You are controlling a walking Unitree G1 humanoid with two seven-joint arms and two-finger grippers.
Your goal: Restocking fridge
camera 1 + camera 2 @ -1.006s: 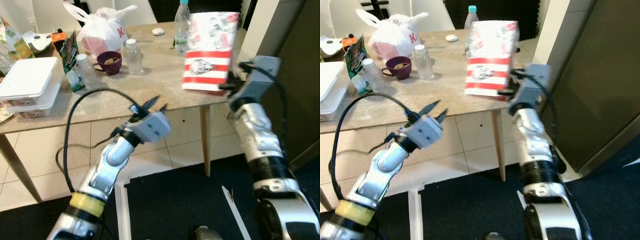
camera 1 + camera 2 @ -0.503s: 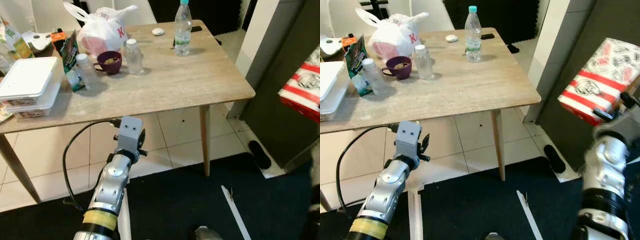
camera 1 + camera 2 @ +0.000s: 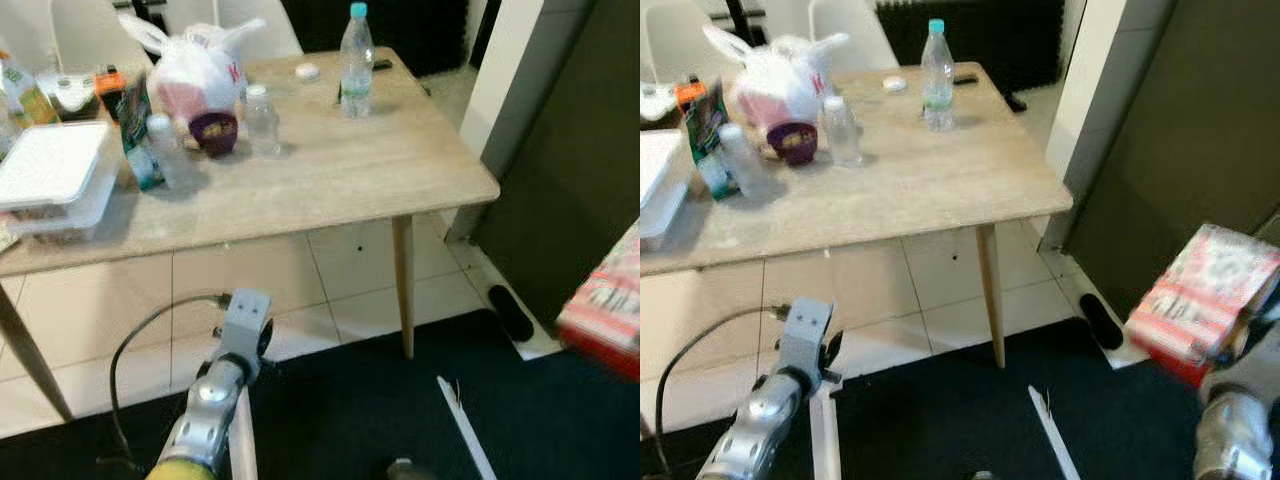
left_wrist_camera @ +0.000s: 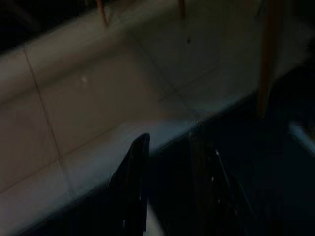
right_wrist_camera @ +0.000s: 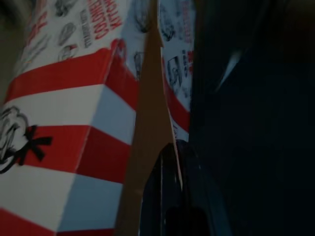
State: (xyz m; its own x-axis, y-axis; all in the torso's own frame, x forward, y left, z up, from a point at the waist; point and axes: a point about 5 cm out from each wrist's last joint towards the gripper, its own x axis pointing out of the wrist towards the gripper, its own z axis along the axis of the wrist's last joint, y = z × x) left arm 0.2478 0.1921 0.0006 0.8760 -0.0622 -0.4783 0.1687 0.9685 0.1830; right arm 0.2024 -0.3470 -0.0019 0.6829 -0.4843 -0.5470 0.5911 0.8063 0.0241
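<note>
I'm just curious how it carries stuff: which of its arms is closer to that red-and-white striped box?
The right. Its right gripper is clamped on the red-and-white striped box, off the table's right side. The left gripper hangs low by the tiled floor, well away from the box.

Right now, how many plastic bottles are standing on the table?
3. A tall blue-capped bottle stands at the table's far right side; a short white-capped one beside the purple cup; another by the green carton. The bag could hide more.
</note>
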